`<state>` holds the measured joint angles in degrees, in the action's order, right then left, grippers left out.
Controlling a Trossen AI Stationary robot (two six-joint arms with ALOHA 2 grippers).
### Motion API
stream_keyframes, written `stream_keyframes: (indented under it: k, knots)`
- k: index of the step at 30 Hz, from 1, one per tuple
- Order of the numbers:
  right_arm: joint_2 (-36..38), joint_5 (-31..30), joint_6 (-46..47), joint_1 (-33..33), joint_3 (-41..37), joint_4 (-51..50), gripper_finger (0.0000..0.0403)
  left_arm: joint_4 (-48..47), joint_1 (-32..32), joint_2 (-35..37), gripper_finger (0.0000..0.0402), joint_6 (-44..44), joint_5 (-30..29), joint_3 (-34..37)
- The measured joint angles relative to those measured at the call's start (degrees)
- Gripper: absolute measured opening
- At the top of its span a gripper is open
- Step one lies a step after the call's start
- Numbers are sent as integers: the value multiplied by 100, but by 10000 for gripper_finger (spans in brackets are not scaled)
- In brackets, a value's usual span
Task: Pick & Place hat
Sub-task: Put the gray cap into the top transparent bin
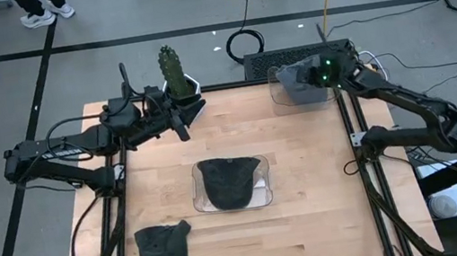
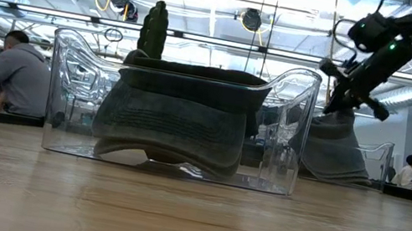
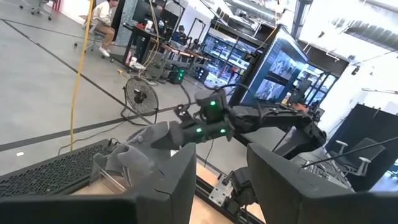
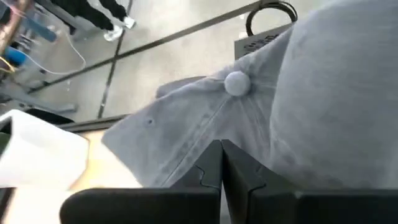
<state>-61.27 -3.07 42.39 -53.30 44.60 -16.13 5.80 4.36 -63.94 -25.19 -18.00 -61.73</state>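
A grey hat (image 1: pixel 294 89) sits in a clear bin (image 1: pixel 279 102) at the table's far right corner, and my right gripper (image 4: pixel 222 144) is shut on it. A dark hat (image 1: pixel 229 182) lies inside a second clear bin (image 1: pixel 266 197) at the table's middle. Another dark hat (image 1: pixel 163 251) lies flat on the table near the front left. My left gripper (image 1: pixel 182 121) hovers level over the far left part of the table, open, with nothing between its fingers (image 3: pixel 180 180). My right gripper pinches the grey hat's crown cloth (image 4: pixel 205 134) between its two fingers, a little below the top button (image 4: pixel 235 83). The fingers slant down from the table's right side. The hat (image 2: pixel 331 150) hangs below them inside the bin; whether it touches the bin floor, I cannot tell.
A cactus in a white pot (image 1: pixel 173 74) stands at the far edge, close to my left gripper. A black box with cables (image 1: pixel 295 54) sits behind the far right bin. People sit in the room beyond the table (image 2: pixel 14 69).
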Motion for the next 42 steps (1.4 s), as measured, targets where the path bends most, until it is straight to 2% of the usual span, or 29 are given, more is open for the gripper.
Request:
stream_keyframes:
  k: [8, 21, 31, 35, 39, 42]
  knots:
    - [270, 162, 333, 248, 0, -574, 0, -2, 0, 0, 152, 56, -2, 0]
    - [-602, 163, 577, 429, 0, -424, 0, -2, 70, 0, 152, 114, 0, 0]
    - [-1170, 143, 76, 375, 2, -108, 0, 2, 5, -1, 152, 40, 2, 0]
    - [-1017, 171, 128, 304, -2, 42, 0, -7, -106, -2, 152, 49, 15, 0]
    - [-487, 121, 142, 262, -4, 116, 0, -7, -196, -2, 152, 79, 16, 0]
    - [-50, -142, 30, 258, -7, 31, 0, -7, -241, -2, 152, 72, 16, 0]
